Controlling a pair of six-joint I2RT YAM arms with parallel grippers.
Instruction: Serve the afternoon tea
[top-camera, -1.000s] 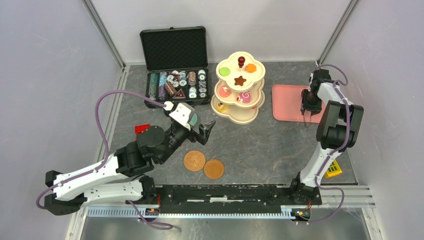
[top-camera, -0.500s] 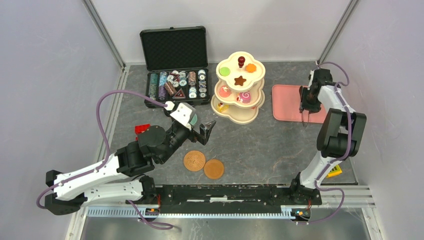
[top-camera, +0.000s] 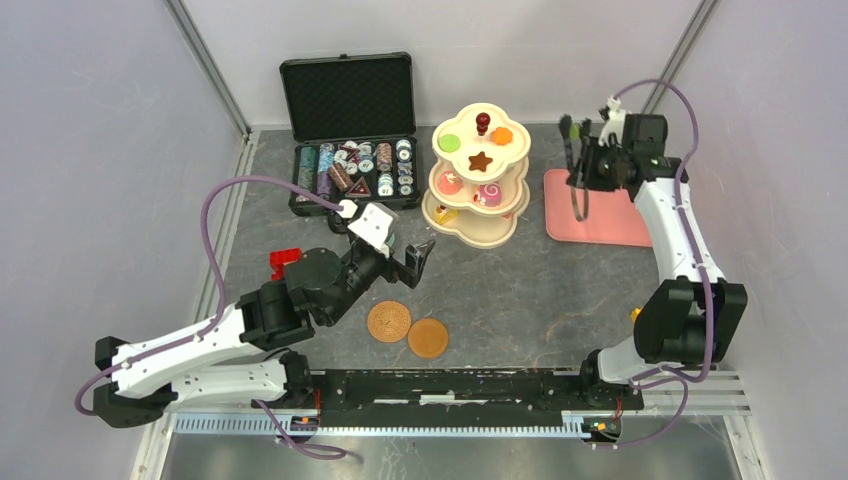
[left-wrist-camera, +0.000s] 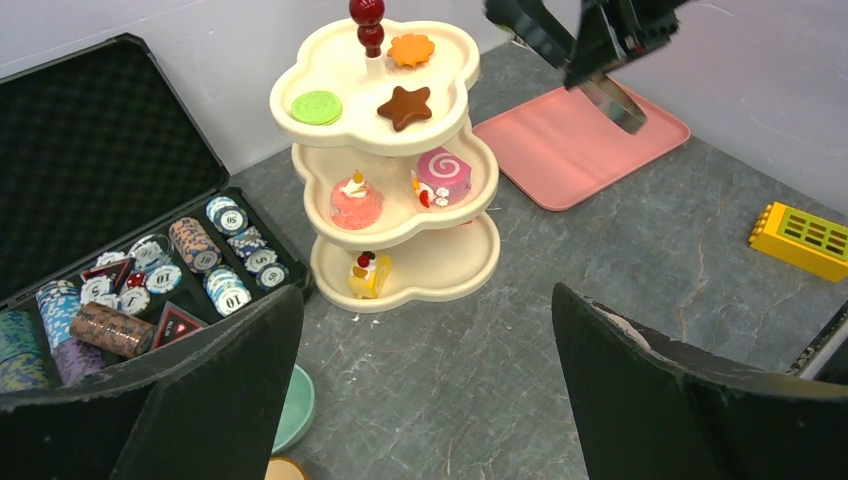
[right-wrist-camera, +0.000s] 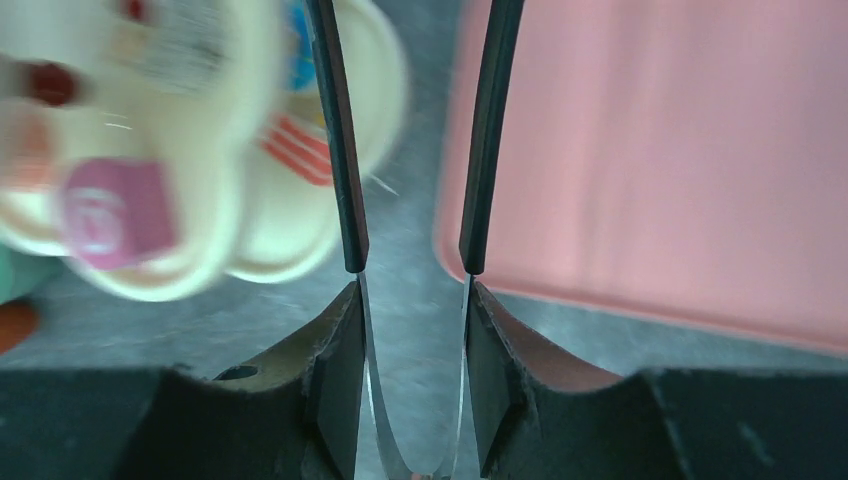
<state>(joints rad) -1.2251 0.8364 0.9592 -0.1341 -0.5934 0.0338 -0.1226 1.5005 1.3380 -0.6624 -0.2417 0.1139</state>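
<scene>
The cream three-tier stand with its red knob stands at the table's middle back and holds several toy pastries. Two round brown saucers lie side by side in front. My left gripper is open and empty, high over the table left of the stand. The teal cup and the rim of the brown cup show beside its left finger. My right gripper is shut on metal tongs with black tips. It holds them in the air between the stand and the pink tray.
An open black case of poker chips stands at the back left. A red toy block sits by my left arm. A yellow block lies at the right. Walls close in the table on three sides.
My right arm has risen and swung left, carrying the tongs from over the pink tray's right part to its far left corner near the stand. The left arm has barely moved.
</scene>
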